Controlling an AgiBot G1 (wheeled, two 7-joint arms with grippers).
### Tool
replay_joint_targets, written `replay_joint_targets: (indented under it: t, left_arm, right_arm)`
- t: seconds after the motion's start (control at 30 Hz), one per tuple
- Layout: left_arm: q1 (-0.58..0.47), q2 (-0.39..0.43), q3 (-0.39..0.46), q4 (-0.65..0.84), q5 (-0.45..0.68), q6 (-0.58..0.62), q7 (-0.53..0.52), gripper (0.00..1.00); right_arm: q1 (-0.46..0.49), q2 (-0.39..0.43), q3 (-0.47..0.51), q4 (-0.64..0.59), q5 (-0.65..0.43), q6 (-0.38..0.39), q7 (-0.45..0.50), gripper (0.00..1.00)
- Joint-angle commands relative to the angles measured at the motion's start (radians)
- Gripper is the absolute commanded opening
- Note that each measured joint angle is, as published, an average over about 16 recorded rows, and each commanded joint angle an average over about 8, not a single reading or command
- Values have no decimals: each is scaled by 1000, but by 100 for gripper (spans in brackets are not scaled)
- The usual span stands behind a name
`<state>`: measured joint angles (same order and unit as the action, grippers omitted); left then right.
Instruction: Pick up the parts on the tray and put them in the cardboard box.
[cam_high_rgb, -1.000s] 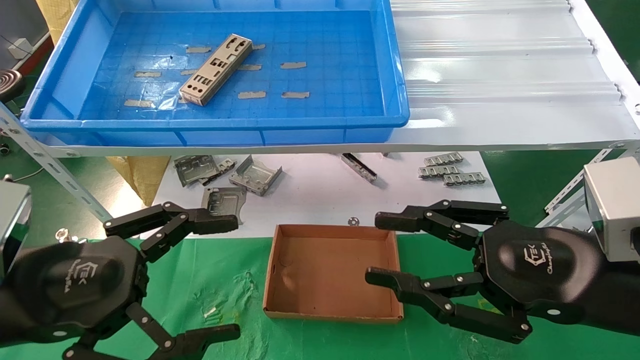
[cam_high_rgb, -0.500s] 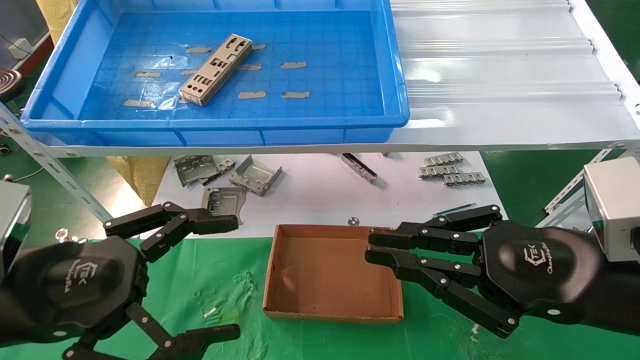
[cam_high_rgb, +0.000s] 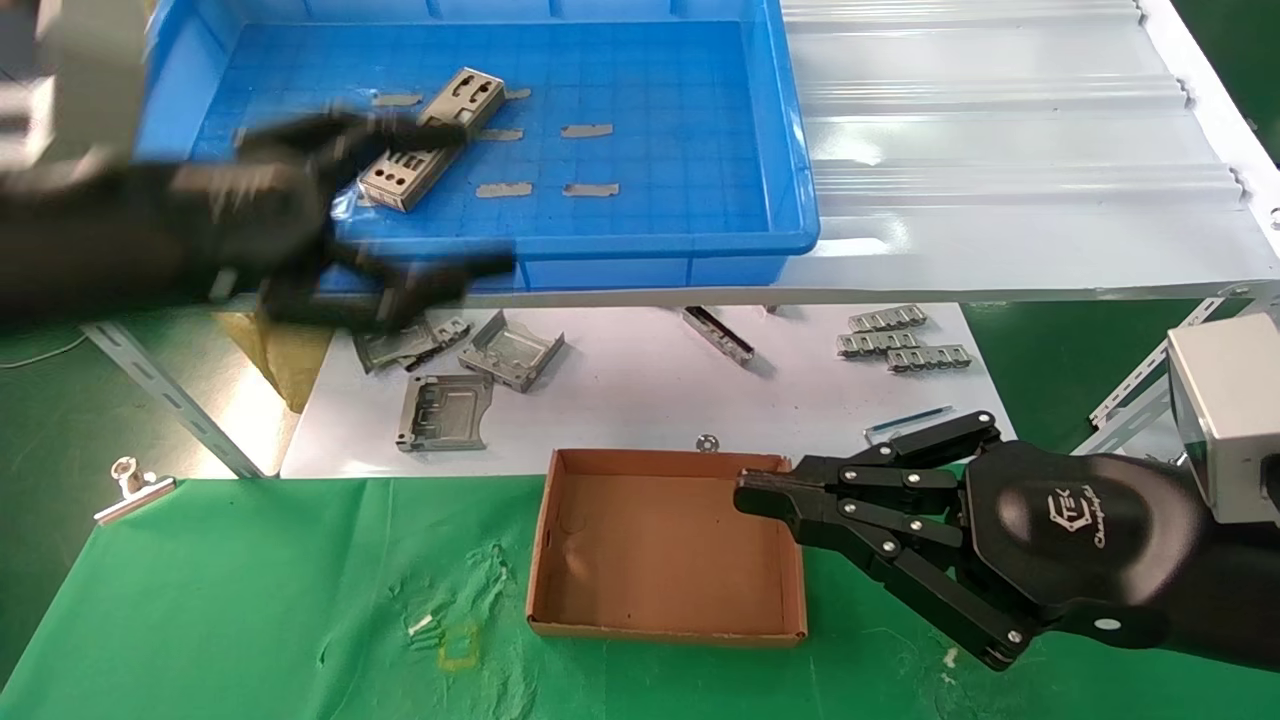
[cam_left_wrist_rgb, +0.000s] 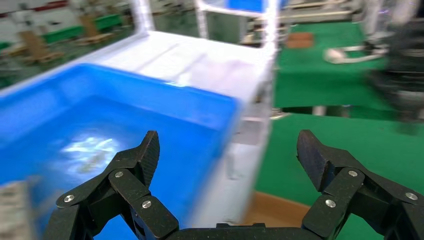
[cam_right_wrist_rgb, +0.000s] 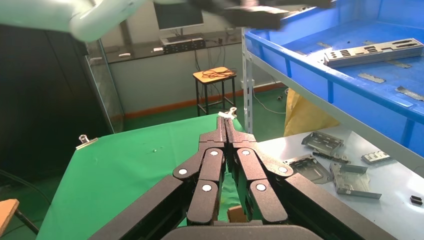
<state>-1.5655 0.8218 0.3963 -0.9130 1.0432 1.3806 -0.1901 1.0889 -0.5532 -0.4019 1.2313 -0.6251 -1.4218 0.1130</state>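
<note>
One of the parts, a thin silver-grey punched plate (cam_high_rgb: 470, 95), lies slanted on the floor of the blue tray (cam_high_rgb: 600, 245); it also shows in the right wrist view (cam_right_wrist_rgb: 372, 52). My left gripper (cam_high_rgb: 483, 199) is open over the tray's near-left area. One finger crosses the plate's middle and the other hangs at the tray's front wall. Between its open fingers (cam_left_wrist_rgb: 227, 145) are the tray (cam_left_wrist_rgb: 100, 115) and a corner of the cardboard box (cam_left_wrist_rgb: 267, 212). The cardboard box (cam_high_rgb: 665, 460) is empty on the green cloth. My right gripper (cam_high_rgb: 745, 490) is shut and empty at the box's right rear corner (cam_right_wrist_rgb: 225, 117).
Bent grey brackets (cam_high_rgb: 445, 410) (cam_high_rgb: 510, 350) and ridged strips (cam_high_rgb: 900, 340) lie on the lower white surface behind the box. A white corrugated sheet (cam_high_rgb: 1000, 150) lies right of the tray. A slanted metal strut (cam_high_rgb: 160, 380) and a binder clip (cam_high_rgb: 130, 485) are at the left.
My left arm has swung from the near-left table up over the tray, staying open. My right gripper has gone from partly open to shut by the box's right edge.
</note>
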Motion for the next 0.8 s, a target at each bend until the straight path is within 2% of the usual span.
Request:
replay_joint_targets:
  t: [0.03,0.27,0.53,0.57,0.8]
  left_arm:
    - [-84,51,26,93,56,-17,5,100]
    - [-296,192,103,414,221,-97,103,100]
    - [-406,292,145,678,308,-209,164,100]
    - [-413,300,147,701,312,-223,167,100]
    - [-438,339,152,816,326,-316,178,100]
  right_arm:
    - [0,0,0,0,0,0,0,0]
    - [0,0,0,0,0,0,0,0]
    - [0,0,0,0,0,0,0,0]
    - [0,0,0,0,0,0,0,5]
    - [0,0,0,0,0,0,0,91]
